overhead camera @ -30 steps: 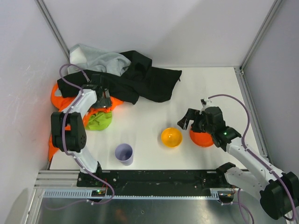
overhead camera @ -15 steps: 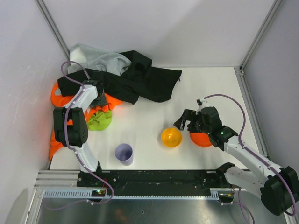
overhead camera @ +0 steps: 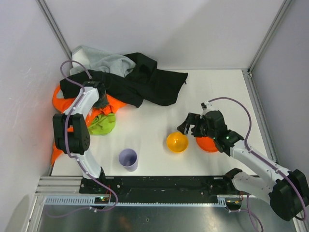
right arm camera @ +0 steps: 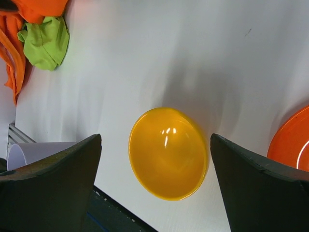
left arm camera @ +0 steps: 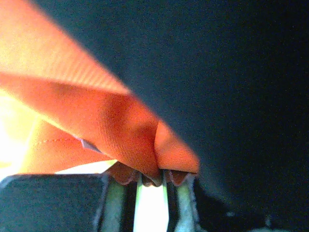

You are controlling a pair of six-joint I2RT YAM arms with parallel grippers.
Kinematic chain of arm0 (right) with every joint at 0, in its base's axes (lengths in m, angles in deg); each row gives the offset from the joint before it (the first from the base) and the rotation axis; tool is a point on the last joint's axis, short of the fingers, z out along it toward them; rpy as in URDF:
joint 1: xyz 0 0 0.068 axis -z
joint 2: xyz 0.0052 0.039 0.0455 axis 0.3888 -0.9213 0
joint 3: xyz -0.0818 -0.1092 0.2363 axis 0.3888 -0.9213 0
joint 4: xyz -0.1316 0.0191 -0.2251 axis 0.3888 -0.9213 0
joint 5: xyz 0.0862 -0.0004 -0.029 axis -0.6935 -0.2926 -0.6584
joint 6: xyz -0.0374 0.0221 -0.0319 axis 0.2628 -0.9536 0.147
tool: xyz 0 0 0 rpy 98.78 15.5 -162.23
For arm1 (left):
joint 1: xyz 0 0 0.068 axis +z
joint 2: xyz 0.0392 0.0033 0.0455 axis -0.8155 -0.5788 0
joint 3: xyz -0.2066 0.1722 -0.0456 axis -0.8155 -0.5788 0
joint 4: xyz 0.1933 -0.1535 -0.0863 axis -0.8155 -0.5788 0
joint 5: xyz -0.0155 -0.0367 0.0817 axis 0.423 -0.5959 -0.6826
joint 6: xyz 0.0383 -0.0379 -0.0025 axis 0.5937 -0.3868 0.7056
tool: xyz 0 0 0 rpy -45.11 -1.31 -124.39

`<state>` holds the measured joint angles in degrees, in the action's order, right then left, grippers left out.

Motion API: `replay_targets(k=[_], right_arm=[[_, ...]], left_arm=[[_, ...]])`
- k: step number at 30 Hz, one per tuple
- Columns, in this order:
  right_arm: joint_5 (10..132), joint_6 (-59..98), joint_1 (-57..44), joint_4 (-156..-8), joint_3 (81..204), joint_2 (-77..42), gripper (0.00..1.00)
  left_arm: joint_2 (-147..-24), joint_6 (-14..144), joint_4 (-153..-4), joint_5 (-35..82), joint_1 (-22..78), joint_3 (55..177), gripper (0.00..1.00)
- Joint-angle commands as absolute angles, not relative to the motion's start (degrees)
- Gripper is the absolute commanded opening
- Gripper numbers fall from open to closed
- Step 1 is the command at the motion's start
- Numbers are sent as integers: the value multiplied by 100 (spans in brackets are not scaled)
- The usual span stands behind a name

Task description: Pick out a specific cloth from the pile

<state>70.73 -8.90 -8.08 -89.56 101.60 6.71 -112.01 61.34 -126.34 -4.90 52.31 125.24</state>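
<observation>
Three views, each with its own share.

From above only: whole pile (overhead camera: 140,79) in the far-left corner of the worktop (overhead camera: 222,92). Black garment (overhead camera: 159,84) draped over light grey garment (overhead camera: 99,60), orange garment (overhead camera: 63,99) along the left edge. Left arm reaching into the heap, fingers out of sight from this angle.

From the left wrist only: left pincer (left arm camera: 150,186) nearly closed, pale fingers (left arm camera: 182,208) with a narrow bright gap between. Orange fold bunched right at the tips, black fabric filling the upper right. Pinching that fold, not merely pressed against it.

Lime-green cloth (overhead camera: 102,123) crumpled at the near edge of the pile, touching orange fabric, just beside the left arm, in neither pincer. Caught also in the right wrist view, top-left corner.

Right pincer (overhead camera: 189,126) spread wide, holding nothing, near yellow bowl (overhead camera: 177,141). Dark fingers (right arm camera: 53,188) framing that bowl on either side in the wrist view.

Orange bowl (overhead camera: 208,144) just beside the yellow one, partly under the right arm. Purple cup (overhead camera: 128,158) near the front edge, well apart from the pile.
</observation>
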Motion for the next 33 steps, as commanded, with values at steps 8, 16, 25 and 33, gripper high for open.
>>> replay_targets(k=[8, 16, 25, 33], right_arm=[[7105, -870, -1048, -8703, 10761, 123, 99], [7025, -922, -1243, -8586, 11152, -400, 99], [6797, -857, -1501, -8540, 11896, -1235, 99], [6423, -803, -1766, -8522, 12864, -2273, 99]], left_arm=[[-9544, 6322, -12045, -301, 5279, 13700, 1], [-9425, 6425, -12030, -369, 5279, 13952, 1], [-9791, 6506, -11994, -805, 5313, 13800, 1], [-10165, 6095, -11674, -1140, 5588, 13348, 1]])
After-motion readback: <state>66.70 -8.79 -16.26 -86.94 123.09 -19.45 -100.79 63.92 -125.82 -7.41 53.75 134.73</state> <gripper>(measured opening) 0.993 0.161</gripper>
